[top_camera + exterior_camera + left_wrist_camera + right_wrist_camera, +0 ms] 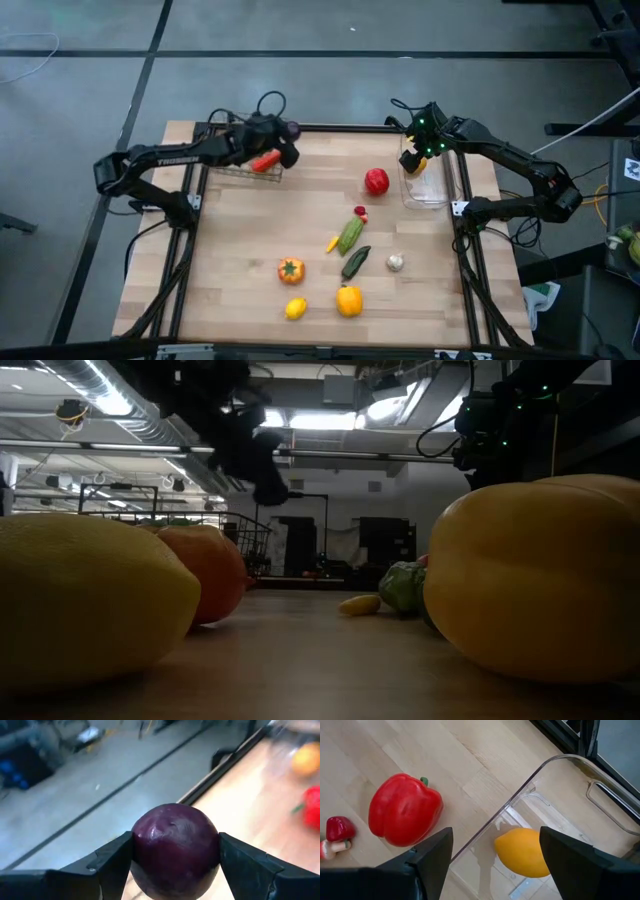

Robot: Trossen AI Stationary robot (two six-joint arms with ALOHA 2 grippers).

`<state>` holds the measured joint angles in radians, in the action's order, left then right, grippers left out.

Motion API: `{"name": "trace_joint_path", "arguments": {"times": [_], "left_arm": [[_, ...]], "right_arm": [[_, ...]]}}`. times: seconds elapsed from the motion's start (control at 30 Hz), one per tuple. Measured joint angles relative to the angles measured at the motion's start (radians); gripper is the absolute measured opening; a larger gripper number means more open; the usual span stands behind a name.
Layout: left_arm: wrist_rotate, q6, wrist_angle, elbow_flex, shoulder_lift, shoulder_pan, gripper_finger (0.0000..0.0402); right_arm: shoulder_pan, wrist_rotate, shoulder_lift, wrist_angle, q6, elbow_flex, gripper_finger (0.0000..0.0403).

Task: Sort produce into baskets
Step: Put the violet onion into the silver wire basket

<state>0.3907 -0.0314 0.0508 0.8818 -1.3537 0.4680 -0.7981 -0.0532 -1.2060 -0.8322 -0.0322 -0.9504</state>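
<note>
My left gripper point(288, 134) is shut on a round dark purple fruit point(175, 847), held up beside the dark wire basket point(240, 165) at the table's far left. A red-orange piece point(265, 160) lies in that basket. My right gripper point(492, 855) is open above the far-left part of the clear plastic bin point(432, 185) at the far right. A yellow-orange fruit point(522, 852) lies on the bin's floor below its fingers. A red pepper point(405, 815) lies on the table just outside the bin. My left gripper pinches the purple fruit's two opposite sides point(137, 850) between its two fingers, across its widest part. The fingers come from the table's left side. The fruit is lifted clear of the table and the basket.
On the wooden table lie a small red piece point(360, 212), a light green vegetable point(350, 235), a dark green one point(355, 261), a white garlic bulb point(395, 262), an orange tomato point(290, 269), a lemon point(295, 308) and a yellow pepper point(348, 300).
</note>
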Motion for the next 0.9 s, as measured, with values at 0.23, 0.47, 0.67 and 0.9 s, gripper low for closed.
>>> {"name": "trace_joint_path", "arguments": {"times": [0.23, 0.47, 0.67, 0.9], "left_arm": [[0.0, -0.045, 0.181, 0.0, -0.004, 0.086, 0.0271], [-0.001, -0.098, 0.194, -0.061, -0.004, 0.139, 0.0271], [-0.003, -0.146, 0.194, -0.148, -0.004, 0.15, 0.0271], [-0.004, -0.154, 0.188, -0.207, -0.005, 0.15, 0.0275]], "right_arm": [[0.0, 0.0, 0.0, 0.003, 0.0, 0.0, 0.0296], [0.0, 0.0, 0.0, 0.024, 0.0, 0.0, 0.0296], [0.0, 0.0, 0.0, 0.024, 0.0, 0.0, 0.0296], [0.0, 0.0, 0.0, 0.024, 0.0, 0.0, 0.0296]]}}
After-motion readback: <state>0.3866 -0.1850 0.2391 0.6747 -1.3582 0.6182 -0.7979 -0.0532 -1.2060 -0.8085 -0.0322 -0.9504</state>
